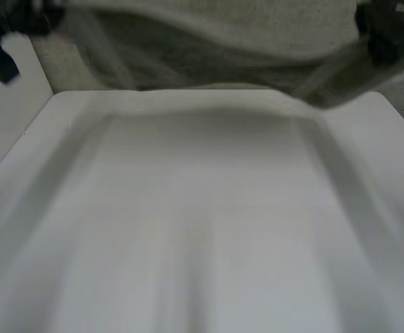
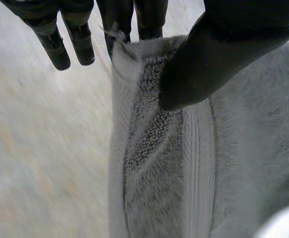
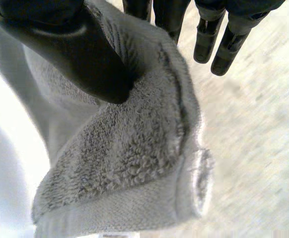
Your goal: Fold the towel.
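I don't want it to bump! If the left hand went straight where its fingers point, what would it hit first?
Probably nothing soon. The left hand pinches the towel, which hangs alongside; beyond its fingers lies a blurred pale surface, depth unclear.

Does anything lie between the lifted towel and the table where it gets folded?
Nothing visible does. The left hand and right hand each pinch the towel, held up over the far edge of the table; no object lies on it.
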Robot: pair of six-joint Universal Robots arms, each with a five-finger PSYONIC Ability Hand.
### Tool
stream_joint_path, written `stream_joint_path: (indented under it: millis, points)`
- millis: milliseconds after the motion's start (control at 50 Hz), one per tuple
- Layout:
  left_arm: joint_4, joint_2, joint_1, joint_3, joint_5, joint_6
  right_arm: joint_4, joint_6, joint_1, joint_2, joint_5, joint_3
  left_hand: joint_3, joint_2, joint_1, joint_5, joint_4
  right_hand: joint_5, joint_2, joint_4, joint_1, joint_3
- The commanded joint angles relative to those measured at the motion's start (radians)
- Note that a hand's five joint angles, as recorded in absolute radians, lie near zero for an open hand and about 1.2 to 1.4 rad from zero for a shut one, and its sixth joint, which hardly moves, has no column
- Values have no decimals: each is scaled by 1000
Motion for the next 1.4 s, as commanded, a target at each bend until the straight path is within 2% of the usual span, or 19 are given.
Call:
stream_joint_path:
  millis: [20, 160, 280, 380, 500, 580, 680, 780, 880, 900, 920, 960, 980, 1020, 1100, 1140, 1240, 1280, 1400]
  points:
    - [-12, -30, -1, -246, 32, 82, 2, -99, -63, -2, -106, 275, -43, 62, 85, 56, -50, 60, 86, -60, 79, -7]
    - [-23, -33, 31, -465, 69, 280, 2, -148, -76, -5, -172, 469, -43, 62, 85, 56, -50, 60, 86, -60, 79, -7]
    - [-61, -24, 26, -515, 73, 308, 2, -148, -99, -60, -179, 567, -43, 62, 85, 56, -50, 60, 86, -60, 79, -7]
    - [-179, 49, 28, -534, 95, 309, 13, -138, -152, -160, -198, 604, -43, 62, 85, 56, -50, 60, 86, -60, 79, -7]
    - [-267, 148, 43, -566, 126, 314, 132, -131, -244, -307, -311, 612, -43, 62, 85, 56, -50, 60, 86, -60, 79, -7]
    - [-317, 270, 114, -589, 159, 312, 247, -136, -373, -402, -425, 598, -43, 62, 85, 56, -50, 60, 86, -60, 79, -7]
    - [-363, 345, 180, -595, 204, 306, 346, -139, -459, -438, -529, 566, -43, 62, 85, 56, -50, 60, 86, -60, 79, -7]
    - [-411, 356, 201, -584, 228, 309, 397, -151, -472, -436, -567, 541, -43, 62, 85, 56, -50, 60, 86, -60, 79, -7]
    - [-408, 324, 190, -560, 225, 311, 378, -210, -444, -364, -560, 535, -43, 62, 85, 56, -50, 60, 86, -60, 79, -7]
    - [-406, 283, 186, -543, 222, 311, 377, -239, -395, -285, -546, 504, -43, 62, 85, 56, -50, 60, 86, -60, 79, -7]
    - [-408, 224, 175, -514, 222, 312, 377, -239, -395, -284, -546, 504, -43, 62, 85, 56, -50, 60, 86, -60, 79, -7]
    - [-409, 161, 151, -468, 218, 311, 398, -300, -256, -113, -445, 394, -43, 62, 85, 56, -50, 60, 86, -60, 79, -7]
    - [-414, 95, 119, -421, 215, 309, 398, -300, -255, -112, -445, 394, -43, 62, 85, 56, -50, 60, 86, -60, 79, -7]
    - [-415, 24, 85, -373, 207, 309, 429, -367, -156, 13, -310, 290, -43, 62, 85, 56, -50, 60, 86, -60, 79, -7]
    - [-417, -119, 26, -270, 159, 311, 441, -403, -104, 114, -229, 201, -43, 62, 85, 56, -50, 60, 86, -60, 79, -7]
    - [-422, -234, -4, -174, 92, 314, 438, -403, -90, 159, -210, 162, -43, 62, 85, 56, -50, 60, 86, -60, 79, -7]
    - [-414, -349, -17, -75, 23, 314, 394, -339, -67, 239, -196, 70, -43, 62, 85, 56, -50, 60, 86, -60, 79, -7]
    - [-412, -374, -18, -48, 9, 312, 308, -253, -67, 269, -169, 46, -43, 62, 85, 56, -50, 60, 86, -60, 79, -7]
    - [-396, -440, -38, 38, -29, 311, 186, -185, -65, 302, -89, 32, -43, 62, 85, 56, -50, 60, 86, -60, 79, -7]
